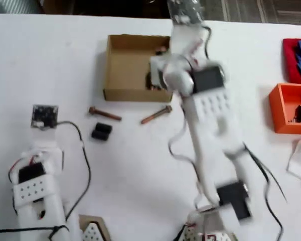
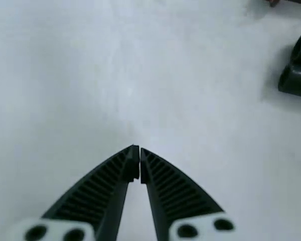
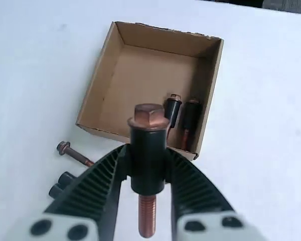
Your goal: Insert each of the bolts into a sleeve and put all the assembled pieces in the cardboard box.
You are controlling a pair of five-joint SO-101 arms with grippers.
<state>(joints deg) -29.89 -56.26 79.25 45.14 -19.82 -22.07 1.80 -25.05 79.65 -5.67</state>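
My right gripper (image 3: 147,153) is shut on an assembled piece (image 3: 148,145), a copper bolt standing upright in a black sleeve. It hangs just short of the cardboard box's (image 3: 98,98) near wall. Two assembled pieces (image 3: 183,116) lie inside along one side wall. In the high view the right arm (image 1: 210,115) stretches to the box (image 1: 121,94). Two loose bolts (image 1: 104,114) (image 1: 156,115) and two black sleeves (image 1: 101,131) lie in front of the box. My left gripper (image 2: 136,163) is shut over bare table, with nothing held and the sleeves (image 2: 297,68) off to one side.
An orange bin (image 1: 280,108) stands at the right edge, with red and blue cloth (image 1: 297,57) behind it. The left arm (image 1: 32,181) rests near the front left corner, and cables (image 1: 83,165) trail over the white table beside it.
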